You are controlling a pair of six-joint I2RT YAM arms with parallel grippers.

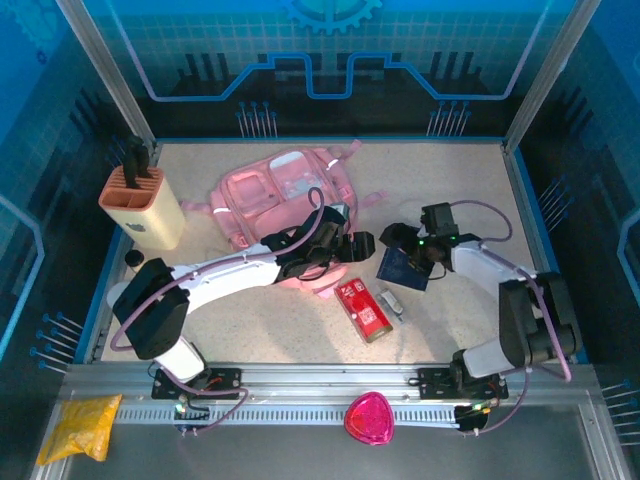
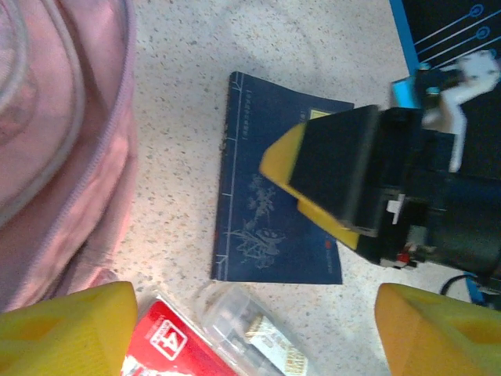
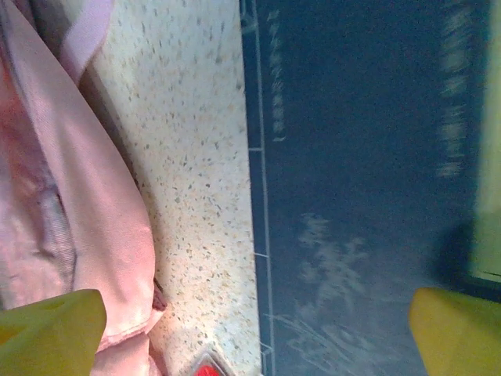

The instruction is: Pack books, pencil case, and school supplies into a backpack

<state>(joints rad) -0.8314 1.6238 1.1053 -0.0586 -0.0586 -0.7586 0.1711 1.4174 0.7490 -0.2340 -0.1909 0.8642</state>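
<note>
While right jaws gape, navy book (image 3: 352, 196) beneath

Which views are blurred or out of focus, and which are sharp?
Right wrist: the navy book is soft, its print smeared. Left wrist: the book is crisp; the near yellow fingertips are blurred. Top external: sharp throughout.

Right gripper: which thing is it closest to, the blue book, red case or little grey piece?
The blue book: the right gripper sits over it; the red case and grey piece lie aside.
</note>
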